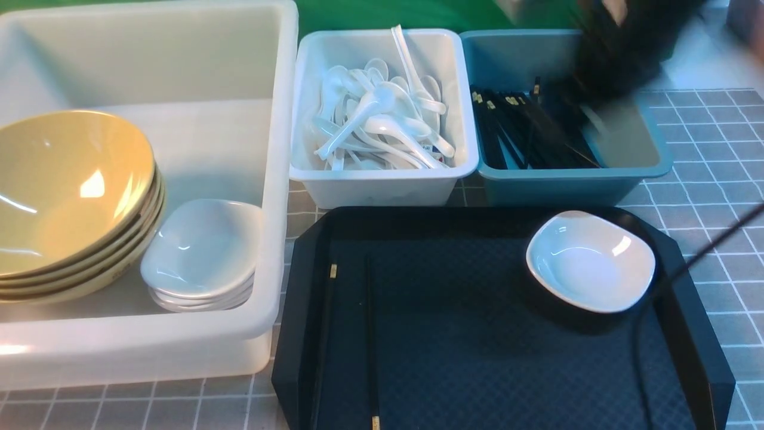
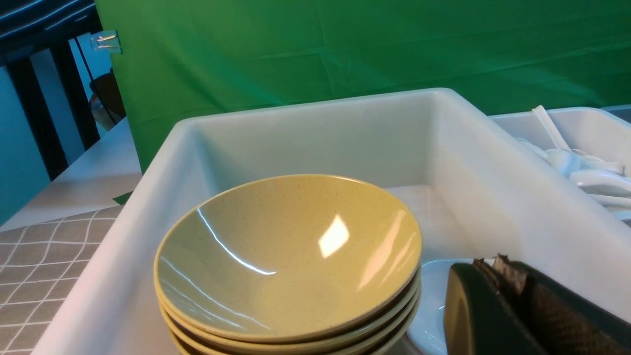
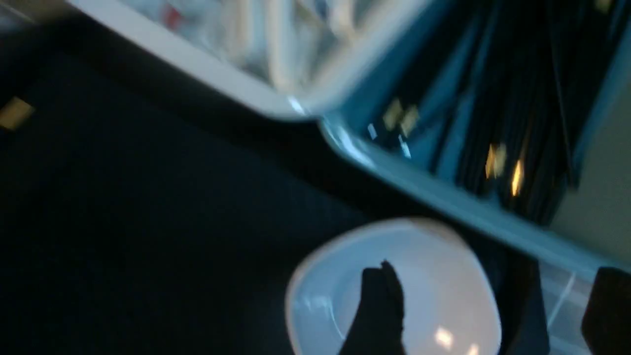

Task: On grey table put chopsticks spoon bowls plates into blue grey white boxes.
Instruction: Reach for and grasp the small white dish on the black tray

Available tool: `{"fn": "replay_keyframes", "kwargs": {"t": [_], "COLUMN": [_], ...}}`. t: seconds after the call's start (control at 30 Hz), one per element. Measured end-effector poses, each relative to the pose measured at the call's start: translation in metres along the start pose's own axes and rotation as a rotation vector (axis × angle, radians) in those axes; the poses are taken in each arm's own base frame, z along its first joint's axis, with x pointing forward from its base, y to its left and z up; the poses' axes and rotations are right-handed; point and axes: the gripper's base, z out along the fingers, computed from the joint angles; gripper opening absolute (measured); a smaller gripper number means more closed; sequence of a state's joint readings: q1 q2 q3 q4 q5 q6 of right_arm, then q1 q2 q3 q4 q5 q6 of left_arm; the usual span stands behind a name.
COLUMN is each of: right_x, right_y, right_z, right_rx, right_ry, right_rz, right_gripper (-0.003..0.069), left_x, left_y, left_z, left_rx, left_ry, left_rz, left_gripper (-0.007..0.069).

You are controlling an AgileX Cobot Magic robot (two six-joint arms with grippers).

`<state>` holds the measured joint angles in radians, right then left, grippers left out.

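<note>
Right gripper (image 3: 493, 296), jaws spread, hangs blurred above the blue-grey box (image 1: 495, 185), seemingly tilted; chopsticks (image 1: 513, 128) lie beneath it.

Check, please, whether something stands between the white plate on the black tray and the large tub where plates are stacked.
Nothing tall stands between the plate and the stacked plates. Two chopsticks lie low on the tray on that side; the near wall of the tub must be cleared from above.
</note>
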<state>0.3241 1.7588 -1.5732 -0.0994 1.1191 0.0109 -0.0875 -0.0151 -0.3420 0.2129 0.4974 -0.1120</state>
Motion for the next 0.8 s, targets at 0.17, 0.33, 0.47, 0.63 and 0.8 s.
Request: {"fn": "replay_keyframes", "kwargs": {"t": [0.17,0.33,0.47,0.63,0.8], "right_x": [0.075,0.077,0.076,0.075,0.072], "right_y": [-0.043,-0.048,-0.041,-0.006,0.027], "right_z": [0.091,0.105,0.114,0.117,0.102], "right_rx": [-0.173,-0.194,-0.206,-0.253,-0.296], "right_ry": [0.167,0.013,0.02,0.076,0.095], "right_rz": [0.321,0.388,0.384,0.27,0.144], "right_gripper": [0.0542,0.0532,0.05,0.0466,0.046], "left_x": [-0.001,0.0,0.0,0.0,0.0], "left_y": [0.0,0.0,0.0,0.0,0.0], "left_z": [0.0,0.001,0.001,0.001,0.001], "left_rx": [0.002,-0.002,-0.003,-0.004,-0.005], "left_ry": [-0.013,-0.014,-0.013,-0.015,-0.016], "left_rz": [0.0,0.009,0.011,0.014,0.016], "left_gripper": [-0.0008,-0.0008,-0.0008,-0.0008,-0.0008]}}
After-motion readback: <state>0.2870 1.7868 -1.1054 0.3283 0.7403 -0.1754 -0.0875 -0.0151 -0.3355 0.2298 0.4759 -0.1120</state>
